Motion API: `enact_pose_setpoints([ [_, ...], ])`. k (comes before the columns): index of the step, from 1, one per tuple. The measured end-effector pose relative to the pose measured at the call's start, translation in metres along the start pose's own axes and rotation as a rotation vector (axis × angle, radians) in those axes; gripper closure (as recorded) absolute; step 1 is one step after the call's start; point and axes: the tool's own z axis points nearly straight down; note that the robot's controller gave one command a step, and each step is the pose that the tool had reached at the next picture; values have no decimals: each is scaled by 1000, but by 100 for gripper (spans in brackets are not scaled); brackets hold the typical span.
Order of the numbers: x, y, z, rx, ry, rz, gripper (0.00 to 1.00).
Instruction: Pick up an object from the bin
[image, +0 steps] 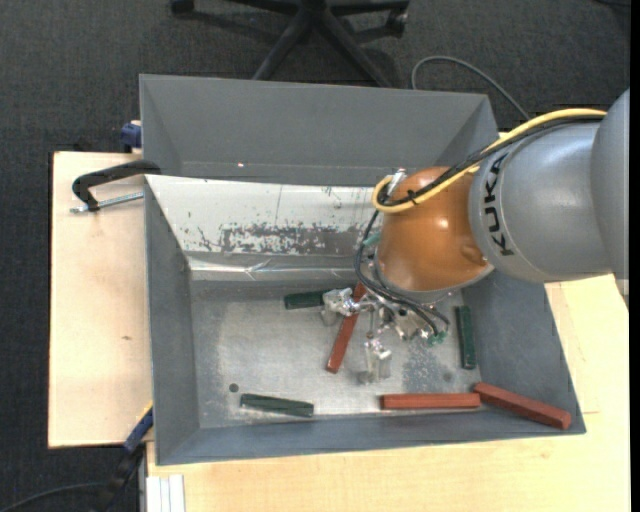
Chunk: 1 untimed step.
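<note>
Hand sits low over the middle of the bin floor, beneath the arm's orange cover. Whether it is released or clenched cannot be told, as its metal parts run together. Nearest thing is the red bar, lying tilted on the floor just left of the hand, upper end close under the wrist. Back green bar lies near the rear wall, left of the hand. Right green bar lies lengthwise just right of it. Along the front wall are the front green bar and two long red bars, ends meeting.
</note>
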Motion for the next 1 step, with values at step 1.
enact_pose_setpoints([
  [1,-1,1,-1,0,-3,2,0],
])
